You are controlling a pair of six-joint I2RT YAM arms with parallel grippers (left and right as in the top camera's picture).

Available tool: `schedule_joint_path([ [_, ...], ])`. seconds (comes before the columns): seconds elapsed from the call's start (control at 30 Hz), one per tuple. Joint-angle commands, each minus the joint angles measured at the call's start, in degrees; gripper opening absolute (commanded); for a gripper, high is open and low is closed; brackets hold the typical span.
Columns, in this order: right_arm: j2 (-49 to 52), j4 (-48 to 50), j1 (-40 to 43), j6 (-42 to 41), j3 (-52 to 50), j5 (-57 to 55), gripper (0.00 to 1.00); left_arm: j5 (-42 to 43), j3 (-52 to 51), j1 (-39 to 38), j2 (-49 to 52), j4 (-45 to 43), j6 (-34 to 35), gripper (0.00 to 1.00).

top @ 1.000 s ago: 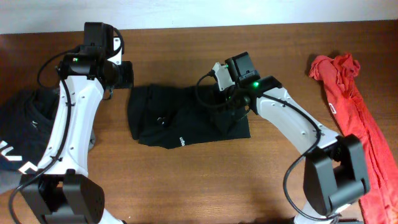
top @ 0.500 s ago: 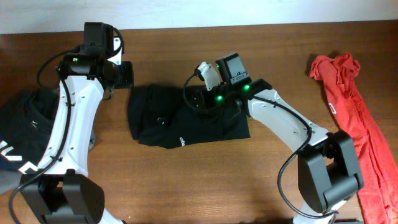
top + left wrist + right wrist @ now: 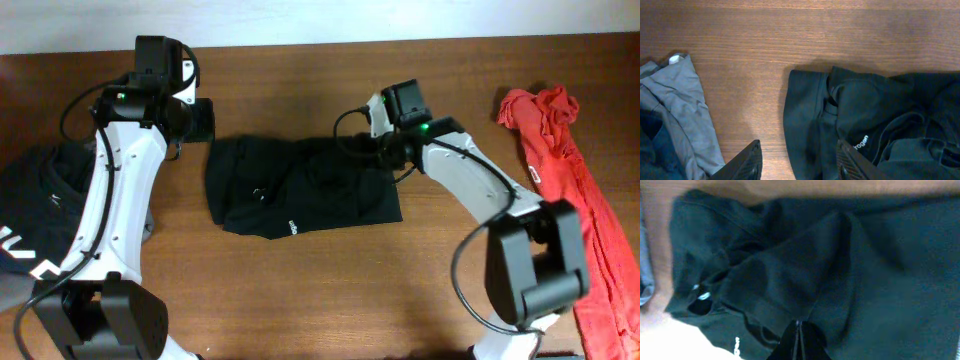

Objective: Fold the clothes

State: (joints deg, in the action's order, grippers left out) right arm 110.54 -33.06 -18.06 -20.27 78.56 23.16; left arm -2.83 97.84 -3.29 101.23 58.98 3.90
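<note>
**Black garment** [image 3: 300, 195] – lies crumpled in the middle of the table [image 3: 300, 300], between the two arms. It is partly folded, with creases bunched toward its upper right. Small white lettering [image 3: 291, 226] shows near the lower edge. The left wrist view [image 3: 875, 125] shows its left edge doubled over on the wood, and the right wrist view [image 3: 815, 270] is almost filled by its cloth.

**Right gripper** [image 3: 378, 150] – sits at the garment's upper right edge. In its own view [image 3: 799, 339] the jaws are pressed together, and a raised ridge of black cloth runs straight into the tips – pinched there, as far as the view shows.

**Left gripper** [image 3: 200, 120] – sits just off the garment's upper left corner, apart from it. In its own view [image 3: 799, 161] the jaws stand moderately apart over bare wood beside the garment's edge.

**Red garment** [image 3: 565, 180] – a long heap along the right side of the table, well apart from the black one.

**Dark garment** [image 3: 30, 220] – at the left edge of the table, with white markings.

**Grey cloth** [image 3: 685, 110] – rumpled, seen at the left in the left wrist view.
</note>
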Motion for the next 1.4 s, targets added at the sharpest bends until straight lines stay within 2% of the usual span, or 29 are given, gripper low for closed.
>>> schedule_joint_path([
  [0.0,5.0,-0.4,-3.0,-7.3,-0.5,-1.5,0.04,0.2,0.8,0.5,-2.0,0.1,-1.1,0.48],
  [0.07,7.3,1.0,-5.2,-6.4,-0.5,3.8,0.04,0.3,0.8,0.5,-2.0,0.1,-1.1,0.48],
  [0.2,7.8,3.6,-10.4,3.8,-0.4,17.7,0.04,0.3,0.8,0.5,-2.0,0.1,-1.1,0.48],
  [0.4,3.0,0.9,-14.2,11.3,-0.3,17.0,0.04,0.3,0.8,0.5,-2.0,0.1,-1.1,0.48],
  [0.5,-0.8,0.9,-12.0,10.8,-0.3,9.2,0.04,0.2,0.8,0.5,-2.0,0.1,-1.1,0.48],
  [0.67,-3.0,0.9,-5.7,3.1,-0.2,2.7,0.04,0.2,0.8,0.5,-2.0,0.1,-1.1,0.49],
  [0.77,-1.6,0.5,-2.8,0.5,-0.3,1.3,0.04,0.2,0.8,0.5,-2.0,0.1,-1.1,0.49],
  [0.8,-0.8,0.4,-2.3,-0.4,-0.3,0.5,0.04,0.1,0.8,0.5,-1.9,0.1,-1.1,0.52],
  [1.07,5.1,1.0,-2.2,-7.9,-0.4,-6.7,0.04,0.1,0.8,0.5,-1.9,0.3,-1.1,0.53],
  [1.23,5.4,6.2,-2.8,-9.4,-0.4,-2.4,0.04,0.1,0.8,0.5,-1.9,0.2,-1.1,0.53],
  [1.37,5.4,19.9,-4.2,-7.5,-0.4,12.0,0.04,0.1,0.8,0.5,-1.9,0.2,-1.1,0.53],
])
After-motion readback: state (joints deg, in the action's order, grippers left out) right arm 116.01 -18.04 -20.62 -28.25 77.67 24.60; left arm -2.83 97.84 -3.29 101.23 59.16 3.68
